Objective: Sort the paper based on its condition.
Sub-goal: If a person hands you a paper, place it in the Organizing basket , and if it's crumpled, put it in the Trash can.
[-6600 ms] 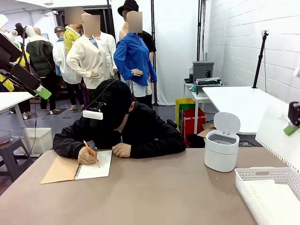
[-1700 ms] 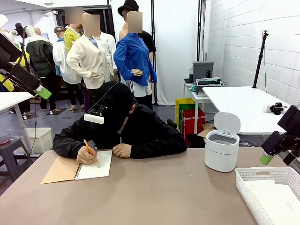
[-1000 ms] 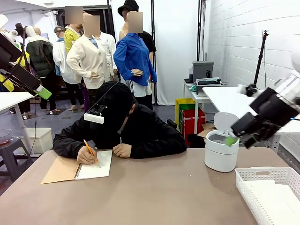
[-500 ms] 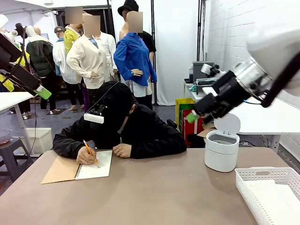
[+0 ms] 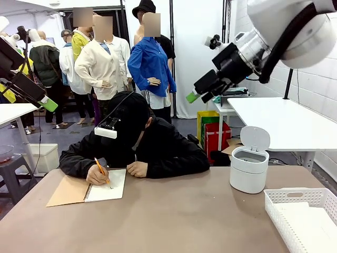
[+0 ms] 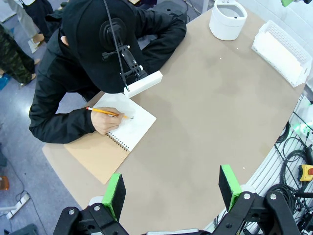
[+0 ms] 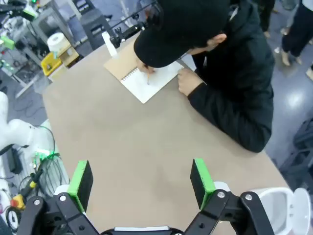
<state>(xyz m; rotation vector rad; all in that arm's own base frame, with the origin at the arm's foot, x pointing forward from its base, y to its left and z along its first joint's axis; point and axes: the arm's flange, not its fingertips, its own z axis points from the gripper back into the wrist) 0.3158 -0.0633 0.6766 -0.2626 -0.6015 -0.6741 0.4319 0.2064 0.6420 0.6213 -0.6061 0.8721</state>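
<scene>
The paper [image 5: 109, 185] on the table is a flat white sheet, the open page of a spiral-bound notebook [image 5: 68, 191] whose tan cover is folded out to the side; in the left wrist view the page [image 6: 131, 125] looks smooth and uncreased, with the wire binding running along one edge. It lies at the far left part of the brown table [image 5: 174, 221], right in front of a person in black [image 5: 139, 142] who leans over it. One hand [image 5: 98, 174] holds an orange pencil [image 5: 101, 169] with its tip on the page, and the other hand [image 5: 137, 168] rests just beside the sheet. The right gripper [image 5: 194, 96] hangs high above the table, well clear of everything, with its green-padded fingers spread wide and empty, as the right wrist view [image 7: 142, 182] shows. The left gripper [image 6: 172, 188] is also spread wide with nothing between its fingers, looking down on the table from well above. A white bin [image 5: 247, 167] with its lid up stands at the far right, and a white basket [image 5: 303, 217] sits at the near right corner.
</scene>
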